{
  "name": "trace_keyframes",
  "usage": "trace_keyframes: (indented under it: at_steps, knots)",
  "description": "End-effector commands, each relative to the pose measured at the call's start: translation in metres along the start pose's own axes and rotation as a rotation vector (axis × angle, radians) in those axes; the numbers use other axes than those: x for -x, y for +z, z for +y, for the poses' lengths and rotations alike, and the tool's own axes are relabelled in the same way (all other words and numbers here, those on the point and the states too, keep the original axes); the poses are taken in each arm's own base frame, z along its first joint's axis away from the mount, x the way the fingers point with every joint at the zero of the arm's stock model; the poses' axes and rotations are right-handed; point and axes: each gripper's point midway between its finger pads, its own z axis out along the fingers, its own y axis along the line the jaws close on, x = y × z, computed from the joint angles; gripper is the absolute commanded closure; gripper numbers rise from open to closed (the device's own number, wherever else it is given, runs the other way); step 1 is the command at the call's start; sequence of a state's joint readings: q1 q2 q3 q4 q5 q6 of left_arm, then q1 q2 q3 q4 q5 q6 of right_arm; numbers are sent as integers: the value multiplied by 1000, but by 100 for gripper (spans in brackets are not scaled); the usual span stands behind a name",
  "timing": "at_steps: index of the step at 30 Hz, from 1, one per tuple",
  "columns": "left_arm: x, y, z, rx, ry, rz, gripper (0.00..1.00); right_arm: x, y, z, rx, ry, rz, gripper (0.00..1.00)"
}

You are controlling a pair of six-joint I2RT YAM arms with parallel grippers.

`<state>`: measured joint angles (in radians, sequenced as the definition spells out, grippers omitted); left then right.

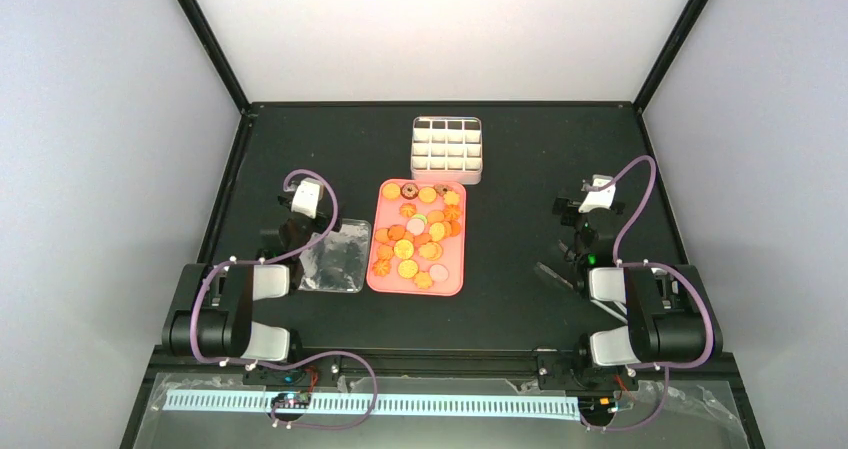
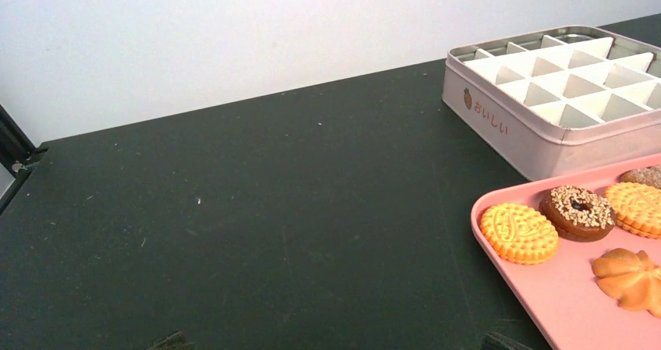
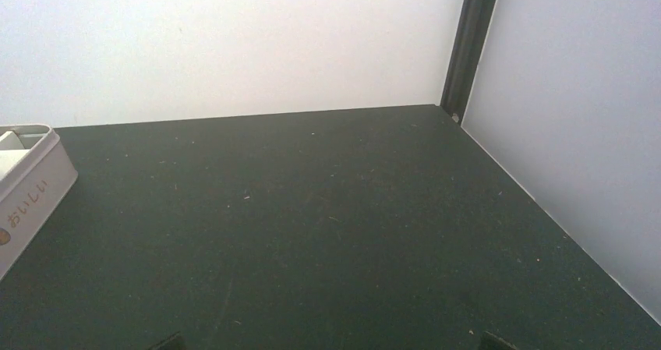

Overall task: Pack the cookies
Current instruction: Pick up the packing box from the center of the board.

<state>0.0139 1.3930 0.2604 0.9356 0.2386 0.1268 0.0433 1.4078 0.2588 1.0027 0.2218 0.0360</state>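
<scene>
A black table (image 1: 520, 169) between pale walls carries a pink tray (image 1: 372, 274) near its middle. The cookies (image 1: 420, 231) all lie on the tray, mostly orange, with a brown ring among them. A white gridded tin (image 1: 447, 149) stands just behind the tray. The left claw (image 2: 335, 344) hangs left of the tray and the right claw (image 3: 327, 344) well to its right. Both are spread wide, pinching nothing.

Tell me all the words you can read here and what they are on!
"おいしい" in brown, on the side wall of the white gridded tin, next to a little fruit picture.
Raised marks on the round orange cookie: too faint to read.
No other writing can be made out.
</scene>
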Motion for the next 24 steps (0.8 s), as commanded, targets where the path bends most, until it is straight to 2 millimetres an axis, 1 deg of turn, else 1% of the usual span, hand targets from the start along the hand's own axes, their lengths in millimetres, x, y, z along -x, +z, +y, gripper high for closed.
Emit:
trace_keyframes:
  at_steps: [1,6,7,8,9,11,13,14,15,16,17,18,19,20,21,22,24]
  knots:
    - [24,2,6,10,7,-70,1,17,1,1,6,23,-57,0]
    - [24,2,6,10,6,-69,1,19,1,-1,-2,21,-65,0]
    - [23,2,6,10,6,-69,1,23,0,-7,-43,31,-77,0]
    - [23,2,6,11,6,-69,1,28,2,-15,-106,42,-53,0]
    - [24,3,6,11,7,-69,1,38,7,-21,-164,54,-6,0]
    - [24,3,8,23,1,-69,1,71,13,-31,-249,94,42,0]
    - [26,5,12,42,-7,-58,1,94,25,-25,-233,110,70,0]
    - [27,5,14,49,-13,-53,1,106,31,-26,-255,175,57,0]
    - [32,8,17,59,-21,-56,1,111,35,-33,-323,288,66,0]
    - [41,13,24,82,-40,-55,1,115,40,-37,-367,354,107,0]
    - [44,20,33,107,-64,6,1,112,48,-30,-341,346,178,0]
    - [49,29,39,116,-74,78,1,110,60,-13,-258,311,251,0]
    - [50,36,40,96,-60,172,1,107,71,9,-140,250,320,0]
    - [55,42,40,67,-38,235,1,101,78,34,-4,220,371,0]
    - [56,47,40,47,-23,297,1,97,83,55,108,210,399,0]
    - [55,49,42,37,-20,352,1,95,86,71,180,215,405,0]
    - [49,47,43,12,-20,434,1,92,95,93,202,188,432,0]
